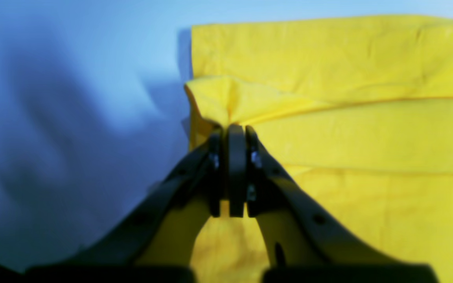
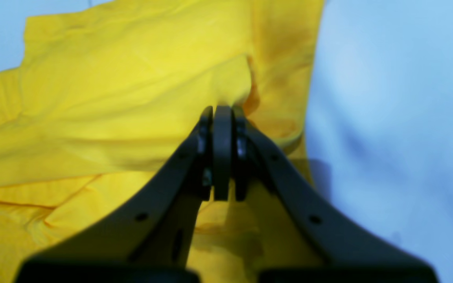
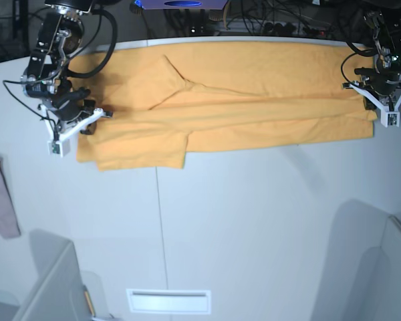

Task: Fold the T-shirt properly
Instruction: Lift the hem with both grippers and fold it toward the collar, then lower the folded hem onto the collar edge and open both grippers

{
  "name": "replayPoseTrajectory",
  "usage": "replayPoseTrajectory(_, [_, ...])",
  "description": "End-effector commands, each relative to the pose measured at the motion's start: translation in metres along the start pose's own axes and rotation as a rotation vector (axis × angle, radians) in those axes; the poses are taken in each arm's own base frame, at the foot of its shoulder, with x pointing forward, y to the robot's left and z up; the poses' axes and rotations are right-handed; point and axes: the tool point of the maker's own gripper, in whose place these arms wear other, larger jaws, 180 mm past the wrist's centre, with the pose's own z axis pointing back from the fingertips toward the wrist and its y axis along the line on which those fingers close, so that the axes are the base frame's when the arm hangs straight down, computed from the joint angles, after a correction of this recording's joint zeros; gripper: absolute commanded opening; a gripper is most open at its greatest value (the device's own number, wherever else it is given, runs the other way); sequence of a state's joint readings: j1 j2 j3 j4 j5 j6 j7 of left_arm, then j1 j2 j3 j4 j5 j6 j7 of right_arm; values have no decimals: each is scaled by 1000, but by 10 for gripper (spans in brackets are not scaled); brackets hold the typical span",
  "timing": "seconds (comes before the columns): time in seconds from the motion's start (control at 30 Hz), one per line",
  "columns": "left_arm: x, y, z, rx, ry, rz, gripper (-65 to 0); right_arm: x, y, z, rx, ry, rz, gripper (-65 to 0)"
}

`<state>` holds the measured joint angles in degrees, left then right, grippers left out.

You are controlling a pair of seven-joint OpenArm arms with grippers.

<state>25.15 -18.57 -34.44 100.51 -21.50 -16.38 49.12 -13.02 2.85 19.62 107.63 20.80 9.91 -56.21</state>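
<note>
Pinching both ends of the T-shirt [image 3: 254, 100], I hold it stretched lengthwise along the far side of the white table [image 3: 254, 227]. My left gripper [image 1: 232, 127] is clenched on a bunched corner at one short edge; my right gripper [image 2: 220, 108] is clamped on a raised fold at the opposite edge, near the sleeve. Step in hand, I'd say: a lengthwise fold, approx. half laid over. Next move needs both arms travelling together w/ even tension, so the edge lands straight.
</note>
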Motion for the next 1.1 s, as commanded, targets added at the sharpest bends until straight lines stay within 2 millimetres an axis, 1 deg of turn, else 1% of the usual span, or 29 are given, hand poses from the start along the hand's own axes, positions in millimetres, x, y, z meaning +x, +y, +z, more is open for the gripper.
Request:
replayPoseTrajectory(0.0, [12,9,5,23,-35,-13,-650,13,0,5,0,-43,12,-650])
replayPoseTrajectory(0.07, [3,10,7,26,-14,-20,-650,7,-1,5,-3,-11,14,-650])
replayPoseTrajectory(0.13, [3,8,10,24,-17,-32,-650,4,-2,5,-3,3,14,-650])
replayPoseTrajectory(0.33, [-6,6,21,22,-1,-66,-650,8,-13,7,-30,5,42,-650])
replayPoseTrajectory(0.43, [-12,3,21,16,13,-73,-650,4,-13,8,-31,14,41,-650])
replayPoseTrajectory(0.5, [-14,3,21,13,19,-75,-650,-4,-15,8,-34,32,40,-650])
replayPoseTrajectory(0.63, [-17,-8,18,-14,28,-89,-650,-8,-15,8,-35,41,39,-650])
replayPoseTrajectory(0.73, [-18,-7,18,-12,31,-88,-650,-15,-17,9,-41,58,38,-650])
replayPoseTrajectory(0.8, [-18,-7,18,-13,32,-89,-650,-15,-21,9,-48,57,44,-650])
replayPoseTrajectory(0.93, [-18,-7,18,-13,33,-89,-650,-16,-21,9,-48,63,44,-650])
replayPoseTrajectory(1.0, [-25,-7,19,-13,48,-92,-650,-17,-22,9,-50,67,44,-650])
replayPoseTrajectory(1.07, [-25,-7,19,-13,50,-92,-650,-22,-22,10,-51,95,43,-650])
